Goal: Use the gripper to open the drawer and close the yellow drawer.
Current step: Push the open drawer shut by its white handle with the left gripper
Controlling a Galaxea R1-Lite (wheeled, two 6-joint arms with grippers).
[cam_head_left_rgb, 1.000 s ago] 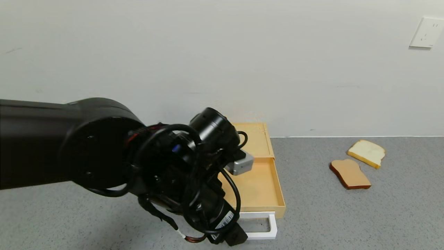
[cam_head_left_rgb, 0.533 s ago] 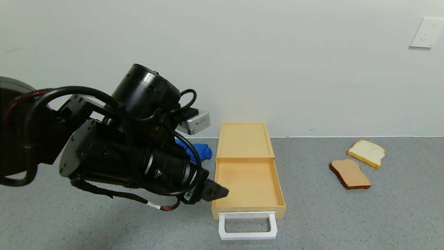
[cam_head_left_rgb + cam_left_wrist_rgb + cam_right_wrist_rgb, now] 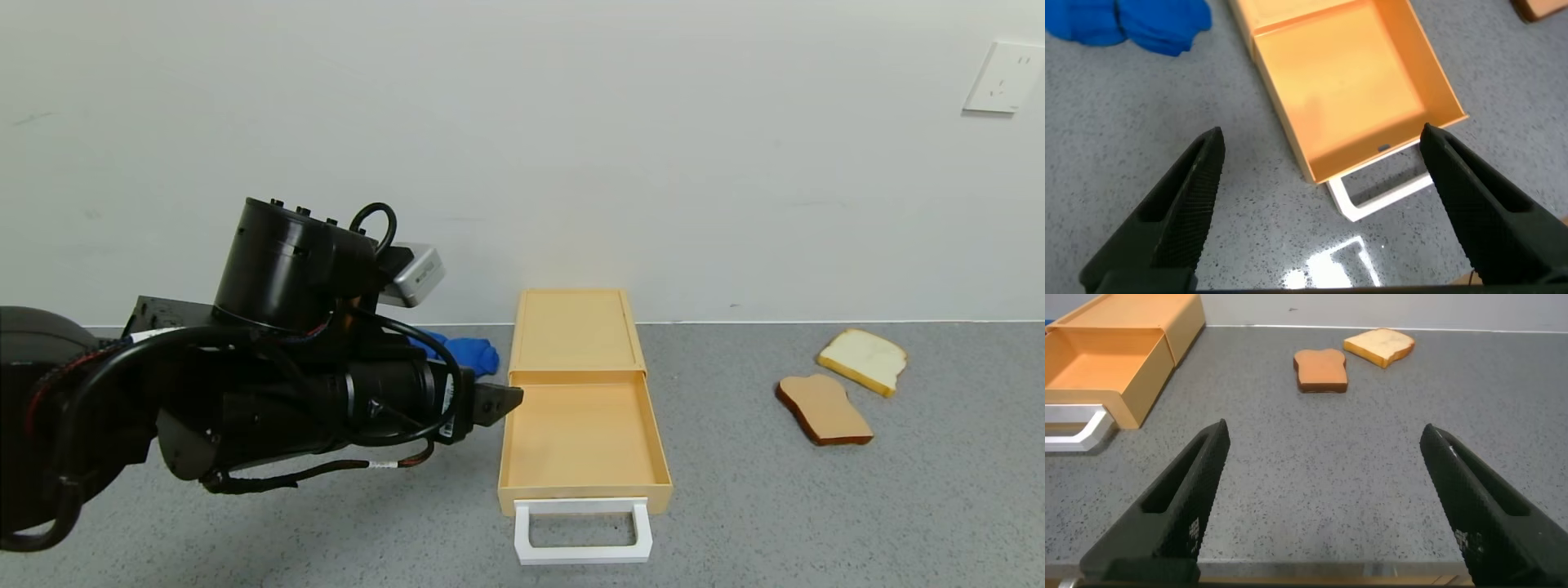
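The left gripper [image 3: 498,403], fingers spread wide and holding nothing, hovers just left of the pulled-out yellow drawer [image 3: 581,437], while the right gripper [image 3: 1319,498] hangs open over the countertop [image 3: 816,506].

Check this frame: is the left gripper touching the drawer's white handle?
Apart. In the left wrist view the left gripper is open above the counter, and the white handle of the drawer lies untouched between its fingers.

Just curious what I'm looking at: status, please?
Left gripper open, empty, beside the drawer. Right gripper open, well above the counter. Drawer pulled out, handle free. Nothing blocking.
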